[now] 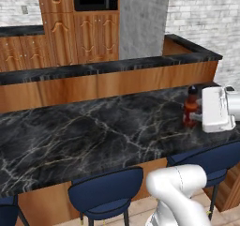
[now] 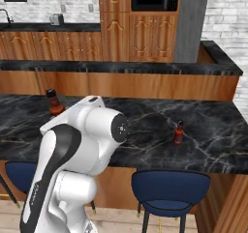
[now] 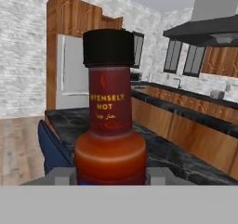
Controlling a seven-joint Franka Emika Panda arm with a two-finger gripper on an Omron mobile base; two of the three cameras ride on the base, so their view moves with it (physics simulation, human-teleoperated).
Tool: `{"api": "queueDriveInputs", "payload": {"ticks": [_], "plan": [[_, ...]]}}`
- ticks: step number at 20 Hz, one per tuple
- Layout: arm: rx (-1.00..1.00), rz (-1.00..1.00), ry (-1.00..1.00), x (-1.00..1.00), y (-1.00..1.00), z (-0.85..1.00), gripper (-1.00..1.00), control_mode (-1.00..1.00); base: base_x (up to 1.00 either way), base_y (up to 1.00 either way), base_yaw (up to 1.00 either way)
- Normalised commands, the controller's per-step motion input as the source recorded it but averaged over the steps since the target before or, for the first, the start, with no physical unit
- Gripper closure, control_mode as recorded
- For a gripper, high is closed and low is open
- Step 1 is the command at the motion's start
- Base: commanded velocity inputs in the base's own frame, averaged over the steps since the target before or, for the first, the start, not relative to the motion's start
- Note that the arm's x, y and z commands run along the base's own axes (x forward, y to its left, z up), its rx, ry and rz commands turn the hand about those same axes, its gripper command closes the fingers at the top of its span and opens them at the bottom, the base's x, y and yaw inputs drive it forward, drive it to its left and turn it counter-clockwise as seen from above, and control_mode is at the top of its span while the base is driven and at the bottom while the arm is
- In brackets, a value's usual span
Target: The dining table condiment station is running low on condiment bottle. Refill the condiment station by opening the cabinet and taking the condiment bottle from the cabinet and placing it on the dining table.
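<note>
In the left base view the condiment bottle point(image 1: 190, 106) is held upright above the dark marble tabletop point(image 1: 93, 131) near its right end, with the white end effector point(image 1: 202, 117) closed in at its lower body. In the right base view the same bottle point(image 2: 54, 103) shows by the arm, well apart from a second small bottle point(image 2: 178, 133) farther along. In the hand view the bottle point(image 3: 110, 121) sits between the finger tips, half-spread and seemingly gripping its wide base. It looks light, rigid, smooth and bottom-heavy, so the low hold suits it.
</note>
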Motion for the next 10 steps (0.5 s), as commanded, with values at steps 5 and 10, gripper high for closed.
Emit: {"api": "queueDriveInputs", "payload": {"ticks": [5, 10], "plan": [[0.0, 0.01, 0.0, 0.26, 0.64, -0.85, 1.0, -1.0, 0.0, 0.0, 0.0], [0.0, 0.0, 0.02, 0.56, 0.79, -0.86, 1.0, -1.0, 0.0, 0.0, 0.0]]}}
